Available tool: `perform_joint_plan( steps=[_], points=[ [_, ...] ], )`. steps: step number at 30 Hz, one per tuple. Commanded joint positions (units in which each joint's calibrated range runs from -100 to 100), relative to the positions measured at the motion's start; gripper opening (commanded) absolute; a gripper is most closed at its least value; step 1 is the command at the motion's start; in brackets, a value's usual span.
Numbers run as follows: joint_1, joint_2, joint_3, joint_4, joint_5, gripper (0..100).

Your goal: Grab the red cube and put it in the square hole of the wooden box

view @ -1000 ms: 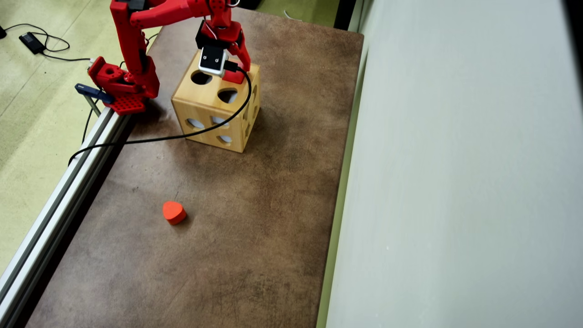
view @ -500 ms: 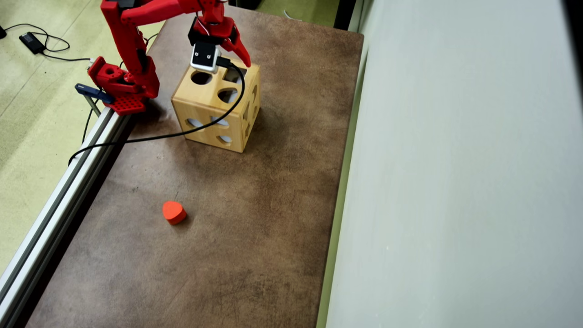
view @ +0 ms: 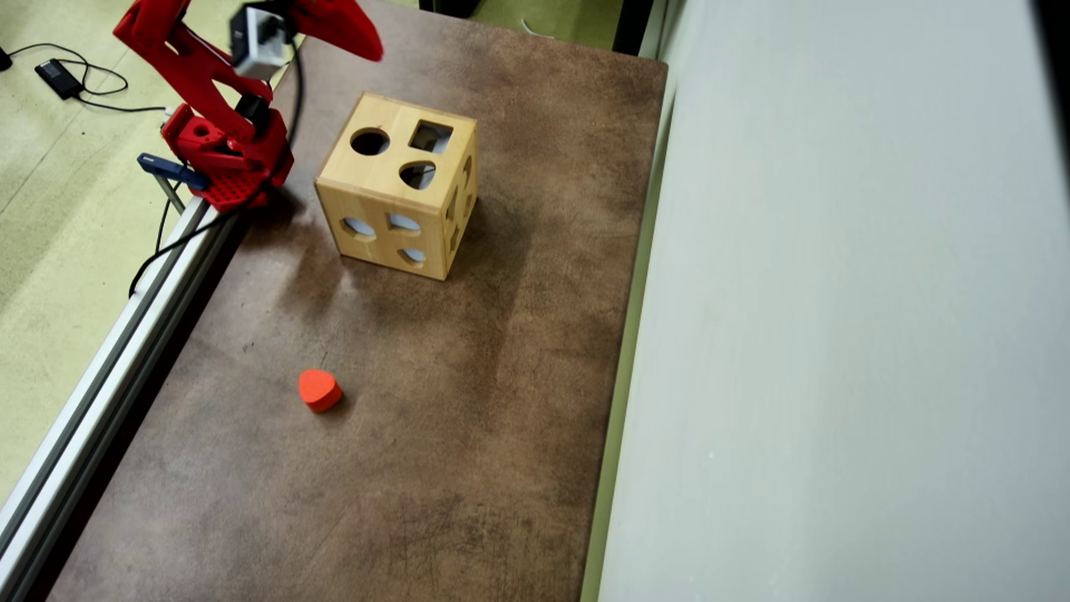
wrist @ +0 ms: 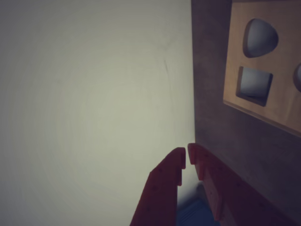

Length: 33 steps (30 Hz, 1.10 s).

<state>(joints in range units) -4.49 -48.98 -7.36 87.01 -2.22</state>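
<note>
The red cube shows in neither view. The wooden box (view: 380,219) stands on the brown table, its top face bearing a round cutout, a heart-like cutout and the square hole (view: 430,136), which looks dark and uncovered. My gripper (view: 368,46) hangs high at the back left of the box, well clear of it. In the wrist view the box (wrist: 282,66) and the square hole (wrist: 254,84) sit at the upper right, and my gripper (wrist: 186,155) is shut, its red tips almost touching with nothing between them.
An orange-red heart-shaped block (view: 318,390) lies alone on the table (view: 468,401) toward the front left. The arm's red base (view: 226,163) is clamped to the aluminium rail (view: 109,385) on the left. A pale wall (view: 836,334) borders the table's right edge.
My gripper has lifted off the box top and swung back to the left toward the base, dragging its black cable off the box. The square hole is now uncovered.
</note>
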Motion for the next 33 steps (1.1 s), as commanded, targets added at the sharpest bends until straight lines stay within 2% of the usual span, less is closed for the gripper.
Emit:
perform_joint_plan(
  steps=[1, 4, 15, 33],
  points=[
    [0.03, -8.72, 4.85, 6.4, 0.2, 2],
    [0.03, -15.94, 10.04, 10.58, 0.29, 2],
    [0.03, -35.99, 22.39, 10.58, 0.34, 2],
    [0.03, -46.35, 26.41, 10.82, 0.39, 2]
  ],
)
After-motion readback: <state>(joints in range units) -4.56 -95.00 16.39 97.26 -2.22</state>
